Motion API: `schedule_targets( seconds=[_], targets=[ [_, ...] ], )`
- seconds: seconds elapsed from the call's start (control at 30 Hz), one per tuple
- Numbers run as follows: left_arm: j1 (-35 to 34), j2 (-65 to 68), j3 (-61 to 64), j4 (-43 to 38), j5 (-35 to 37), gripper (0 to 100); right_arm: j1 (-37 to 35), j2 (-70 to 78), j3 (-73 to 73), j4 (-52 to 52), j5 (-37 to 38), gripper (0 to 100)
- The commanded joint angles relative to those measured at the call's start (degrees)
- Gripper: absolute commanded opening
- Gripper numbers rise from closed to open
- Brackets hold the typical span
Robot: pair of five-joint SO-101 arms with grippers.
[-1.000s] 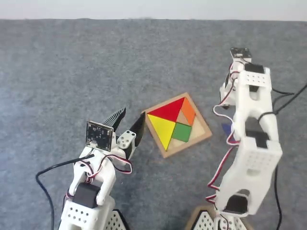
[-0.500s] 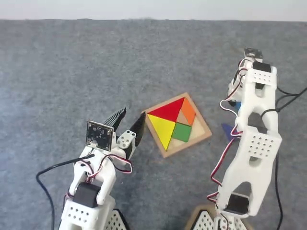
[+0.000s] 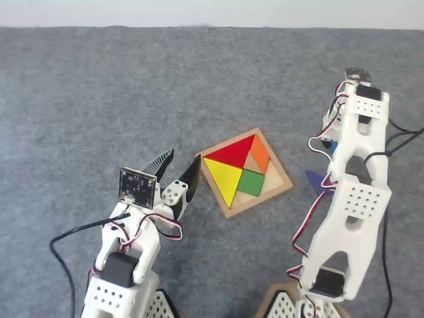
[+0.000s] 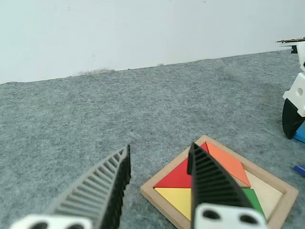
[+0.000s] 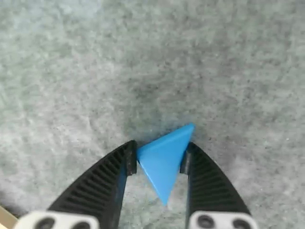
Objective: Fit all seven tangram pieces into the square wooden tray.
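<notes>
The right pincer (image 5: 158, 161) clamps the blue triangle (image 5: 166, 152) by two converging edges; likely light, stiff, slick wood, it could wedge out.

There is one square wooden tray (image 3: 260, 199), and four pieces sit in it: one red triangle (image 3: 233, 152), one yellow triangle (image 3: 224, 177), one orange piece (image 3: 260, 154) and one green piece (image 3: 250, 183). Two more pieces lie outside the tray (one light blue triangle (image 5: 163, 156) and one dark blue piece (image 3: 314, 179)), which makes six pieces counted in all. The grippers number two — one left gripper (image 4: 159, 149) and one right gripper (image 5: 159, 152).
</notes>
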Motion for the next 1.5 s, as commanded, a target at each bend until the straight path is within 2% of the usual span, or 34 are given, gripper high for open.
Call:
schedule_targets(
  seconds=[0.0,0.53,0.63,0.7,0.8,1.0,1.1,1.33,1.47],
  targets=[
    [0.4,-1.1,-0.5,-0.4,-0.5,20,-0.7,-1.2,-1.0,2.7,-0.7,9.1],
    [0.3,-1.1,-0.5,-0.4,-0.5,20,-12.0,-27.5,-0.5,22.5,-9.0,8.9],
    [0.1,-1.1,-0.5,-0.4,-0.5,20,-12.9,-34.3,5.8,22.3,-9.0,5.0],
    [0.1,-1.1,-0.5,-0.4,-0.5,20,-13.8,-40.3,13.4,20.6,-8.9,3.3],
    [0.1,-1.1,-0.5,-0.4,-0.5,20,-16.5,-50.9,27.9,15.2,-8.9,6.2],
    [0.2,-1.1,-0.5,-0.4,-0.5,20,-24.9,-67.1,56.8,-1.6,-8.5,8.0],
    [0.1,-1.1,-0.5,-0.4,-0.5,20,-26.9,-65.7,60.9,-6.0,-8.4,8.0],
    [0.1,-1.1,-0.5,-0.5,-0.5,20,-36.8,-54.3,65.8,-16.7,-9.0,7.9],
    [0.1,-1.1,-0.5,-0.6,-0.5,20,-43.0,-47.9,65.8,-21.4,-15.6,8.0]
  ],
)
